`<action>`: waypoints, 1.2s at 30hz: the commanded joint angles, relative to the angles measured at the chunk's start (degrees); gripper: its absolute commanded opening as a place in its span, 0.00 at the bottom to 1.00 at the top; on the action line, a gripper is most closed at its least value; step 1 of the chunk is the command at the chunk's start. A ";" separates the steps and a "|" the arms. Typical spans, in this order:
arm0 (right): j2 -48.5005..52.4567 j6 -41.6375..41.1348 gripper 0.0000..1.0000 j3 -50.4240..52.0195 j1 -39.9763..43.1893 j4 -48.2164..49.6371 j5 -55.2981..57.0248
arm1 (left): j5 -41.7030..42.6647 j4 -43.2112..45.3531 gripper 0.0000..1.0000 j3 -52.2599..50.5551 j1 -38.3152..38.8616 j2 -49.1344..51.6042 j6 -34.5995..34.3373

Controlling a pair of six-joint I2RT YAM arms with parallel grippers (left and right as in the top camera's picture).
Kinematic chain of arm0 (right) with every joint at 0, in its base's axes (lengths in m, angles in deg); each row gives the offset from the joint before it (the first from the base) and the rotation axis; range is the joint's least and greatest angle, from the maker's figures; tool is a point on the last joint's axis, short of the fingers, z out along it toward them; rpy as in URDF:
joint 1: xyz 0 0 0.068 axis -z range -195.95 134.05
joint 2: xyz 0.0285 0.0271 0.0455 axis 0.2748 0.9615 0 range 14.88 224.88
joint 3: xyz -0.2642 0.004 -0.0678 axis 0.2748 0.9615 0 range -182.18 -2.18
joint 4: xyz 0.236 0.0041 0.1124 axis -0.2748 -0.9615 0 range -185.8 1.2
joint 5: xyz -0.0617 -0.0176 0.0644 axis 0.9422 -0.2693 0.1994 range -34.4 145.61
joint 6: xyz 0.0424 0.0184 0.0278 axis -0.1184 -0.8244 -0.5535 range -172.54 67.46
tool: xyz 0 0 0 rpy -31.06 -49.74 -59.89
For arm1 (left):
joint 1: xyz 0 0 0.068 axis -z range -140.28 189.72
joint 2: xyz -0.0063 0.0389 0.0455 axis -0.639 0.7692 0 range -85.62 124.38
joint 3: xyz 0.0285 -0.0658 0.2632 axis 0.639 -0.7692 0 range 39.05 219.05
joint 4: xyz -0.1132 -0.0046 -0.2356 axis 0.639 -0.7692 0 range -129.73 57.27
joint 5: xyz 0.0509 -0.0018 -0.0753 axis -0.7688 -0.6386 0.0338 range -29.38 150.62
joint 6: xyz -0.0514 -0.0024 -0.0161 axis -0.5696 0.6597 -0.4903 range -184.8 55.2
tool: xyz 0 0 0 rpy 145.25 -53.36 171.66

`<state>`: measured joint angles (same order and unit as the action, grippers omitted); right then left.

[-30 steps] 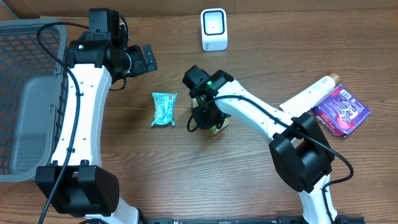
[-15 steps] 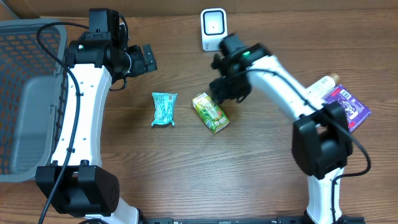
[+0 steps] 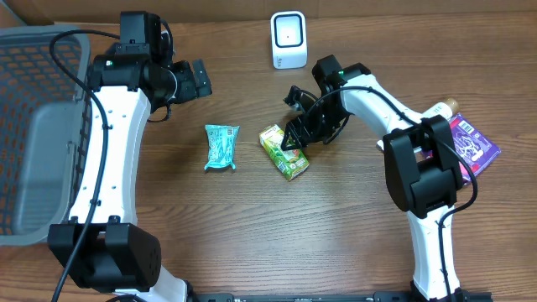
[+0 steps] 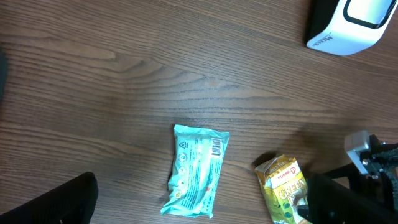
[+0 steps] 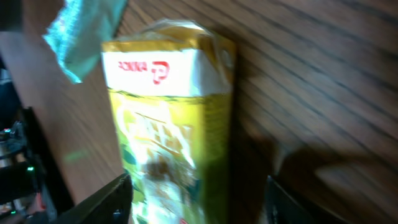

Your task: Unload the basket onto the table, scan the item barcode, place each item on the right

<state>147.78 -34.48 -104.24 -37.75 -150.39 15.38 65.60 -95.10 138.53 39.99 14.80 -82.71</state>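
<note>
A yellow-green tea carton [image 3: 284, 153] lies flat on the wooden table, also in the left wrist view [image 4: 283, 193]. My right gripper [image 3: 294, 138] is low at the carton's right end and open. In the right wrist view the carton [image 5: 168, 124] lies between its fingers [image 5: 118, 199]; the left finger is close beside it and the right one stands apart. The gripper [image 5: 199, 205] holds nothing. The white scanner [image 3: 289, 39] stands at the back of the table, also seen in the left wrist view [image 4: 351, 22]. My left gripper [image 3: 197, 80] hovers open and empty at the back left [image 4: 199, 208].
A teal packet [image 3: 221, 147] lies left of the carton. A grey mesh basket [image 3: 33, 126] fills the left edge. At the right lie a purple packet [image 3: 470, 149] and a white tube [image 3: 419, 126].
My right gripper opened and left the carton on the table. It swung up toward the scanner, then came back down to the carton's right end. The left arm is unmoved.
</note>
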 commanded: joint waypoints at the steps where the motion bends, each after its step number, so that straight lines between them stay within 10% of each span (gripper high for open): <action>1: 0.72 1.66 0.62 1.09 -0.02 0.85 -6.27 | 0.44 0.02 1.00 0.85 0.13 -0.76 -0.50; 15: 0.85 -8.24 0.04 7.96 -0.33 8.92 -10.51 | 0.44 0.02 1.00 0.85 0.13 -0.76 -0.50; 22: 0.85 -9.51 0.04 7.93 -1.07 8.85 -13.16 | 0.44 0.02 1.00 0.85 0.13 -0.76 -0.50; 24: 0.85 -9.53 0.10 7.93 -1.05 8.96 -10.27 | 0.44 0.02 1.00 0.85 0.13 -0.76 -0.50; 28: 0.85 -9.53 0.61 7.93 -1.07 9.70 -8.24 | 0.42 0.02 1.00 0.85 0.13 -0.76 -0.50; 36: 1.53 -18.84 0.69 7.96 -6.16 13.05 -2.91 | 0.44 0.02 1.00 0.85 0.13 -0.76 -0.50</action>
<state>147.91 -47.46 -96.68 -40.83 -138.04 4.95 65.60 -95.10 138.53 39.99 14.80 -82.71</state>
